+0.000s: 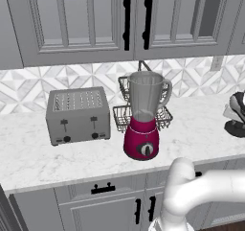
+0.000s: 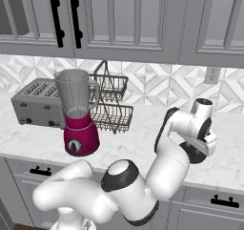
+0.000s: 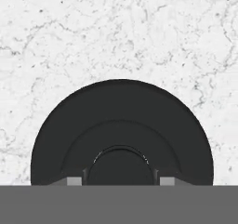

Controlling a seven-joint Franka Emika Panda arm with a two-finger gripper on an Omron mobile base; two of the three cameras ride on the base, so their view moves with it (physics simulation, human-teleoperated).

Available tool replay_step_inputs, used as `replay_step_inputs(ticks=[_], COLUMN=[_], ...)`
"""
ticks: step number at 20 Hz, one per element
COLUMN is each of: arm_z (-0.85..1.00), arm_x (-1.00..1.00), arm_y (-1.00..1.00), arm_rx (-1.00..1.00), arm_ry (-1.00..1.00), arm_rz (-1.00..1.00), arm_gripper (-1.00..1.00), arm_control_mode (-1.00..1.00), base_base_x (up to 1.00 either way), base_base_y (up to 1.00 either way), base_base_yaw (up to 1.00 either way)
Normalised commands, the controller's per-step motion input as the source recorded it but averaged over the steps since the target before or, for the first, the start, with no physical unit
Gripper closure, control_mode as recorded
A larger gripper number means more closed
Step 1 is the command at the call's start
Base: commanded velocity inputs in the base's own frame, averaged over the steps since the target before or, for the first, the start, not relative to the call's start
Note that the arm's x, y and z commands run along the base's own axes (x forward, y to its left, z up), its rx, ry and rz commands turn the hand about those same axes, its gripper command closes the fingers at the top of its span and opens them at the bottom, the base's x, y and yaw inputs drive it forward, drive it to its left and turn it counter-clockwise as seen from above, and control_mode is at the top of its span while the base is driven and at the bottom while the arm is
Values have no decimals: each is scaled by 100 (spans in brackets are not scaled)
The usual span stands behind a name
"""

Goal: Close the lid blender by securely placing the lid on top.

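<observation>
I see the blender [image 1: 143, 120] standing on the marble bench [image 1: 38, 153] with its clear jar uncovered and nothing visible inside, a two-tier wire basket [image 1: 125, 116] just behind it and a grey toaster [image 1: 77, 115] to its left. I read no writing or brand anywhere. Well off to the blender's right, the gripper [image 3: 121, 180] pinches the black lid's [image 3: 121, 111] centre knob, the lid lying flat on the bench.

Glossy white arm [image 2: 167, 169] of fat rounded segments, smooth and plain. Black rings at the joints, one broad black band around the big elbow ball. Small white rounded wrist housing with a dark face. No cables, screws or markings visible.
</observation>
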Motion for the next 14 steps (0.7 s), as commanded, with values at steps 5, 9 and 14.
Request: replay_step_inputs(ticks=[5, 9, 14], arm_z=[99, 100, 100], arm_x=[0, -22, -13], arm_y=[31, 66, 93], arm_rx=[-2, -1, -6], arm_ry=[-10, -24, -28], arm_rz=[0, 0, 1], arm_gripper=[100, 100, 100], arm_control_mode=[-100, -100, -100], base_base_x=[0, 0, 0], base_base_y=[0, 0, 0], base_base_yaw=[0, 0, 0])
